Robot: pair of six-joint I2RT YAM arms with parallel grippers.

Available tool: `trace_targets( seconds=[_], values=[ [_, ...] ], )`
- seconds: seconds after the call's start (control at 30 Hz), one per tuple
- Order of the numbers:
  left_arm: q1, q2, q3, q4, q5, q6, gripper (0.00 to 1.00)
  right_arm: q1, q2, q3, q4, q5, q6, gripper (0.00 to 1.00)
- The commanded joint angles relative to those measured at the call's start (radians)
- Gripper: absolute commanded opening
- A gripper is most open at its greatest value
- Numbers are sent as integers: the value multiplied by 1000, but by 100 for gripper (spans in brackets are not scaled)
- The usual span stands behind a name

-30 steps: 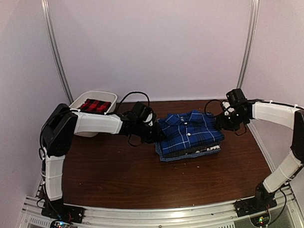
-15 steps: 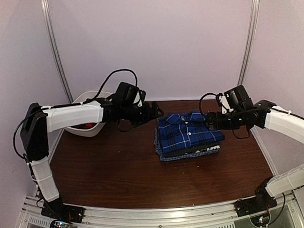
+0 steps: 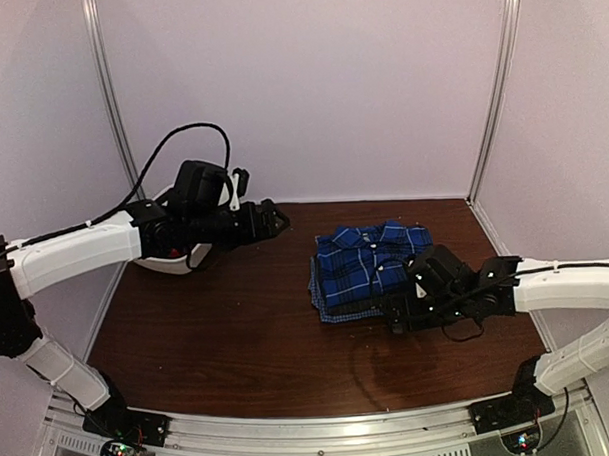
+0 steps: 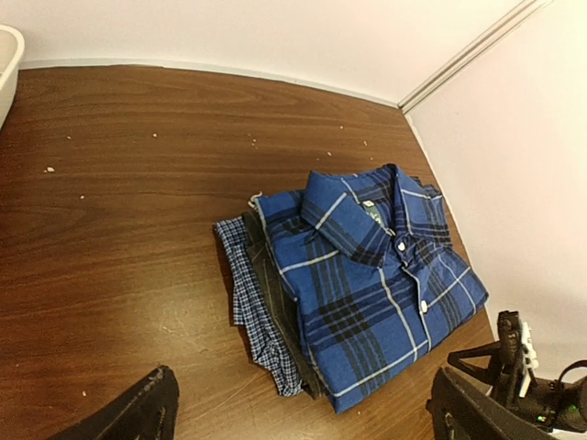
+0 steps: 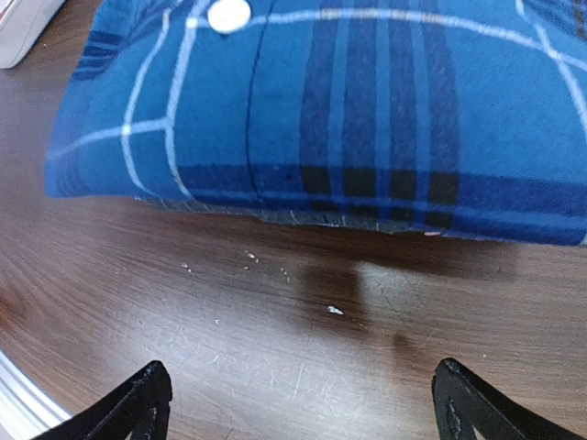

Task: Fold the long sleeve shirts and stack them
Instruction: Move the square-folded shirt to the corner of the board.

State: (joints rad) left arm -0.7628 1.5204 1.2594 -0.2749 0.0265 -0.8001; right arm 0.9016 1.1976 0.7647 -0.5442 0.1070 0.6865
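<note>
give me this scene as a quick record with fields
top shirt: blue-and-black plaid shirt, folded, collar up
under it: dark charcoal shirt, then a small-check blue layer
white tub: far left, partly hidden
left hand: open, empty, raised between white tub and shirts
right hand: open, empty, low at the plaid shirt's near edge
table: dark wood

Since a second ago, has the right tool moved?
Yes. The right tool has swung from the right side of the blue plaid shirt round to its near edge.
</note>
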Motion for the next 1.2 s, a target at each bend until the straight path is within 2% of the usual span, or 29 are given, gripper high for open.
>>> trace_targets(
  seconds=[0.0, 0.33, 0.57, 0.8, 1.17],
  values=[
    [11, -105, -61, 3, -61, 33, 98, 40, 78, -49, 147, 75, 79, 100],
    [25, -211, -124, -21, -84, 39, 98, 69, 293, -105, 365, 137, 101, 100],
    [36, -217, -127, -39, -76, 48, 98, 59, 434, -50, 436, 197, 84, 100],
    [56, -230, -137, -45, -65, 57, 98, -51, 556, 62, 475, 145, 11, 100],
    [127, -246, -153, -57, -27, 77, 98, -259, 779, 376, 449, 24, -134, 100]
  ],
)
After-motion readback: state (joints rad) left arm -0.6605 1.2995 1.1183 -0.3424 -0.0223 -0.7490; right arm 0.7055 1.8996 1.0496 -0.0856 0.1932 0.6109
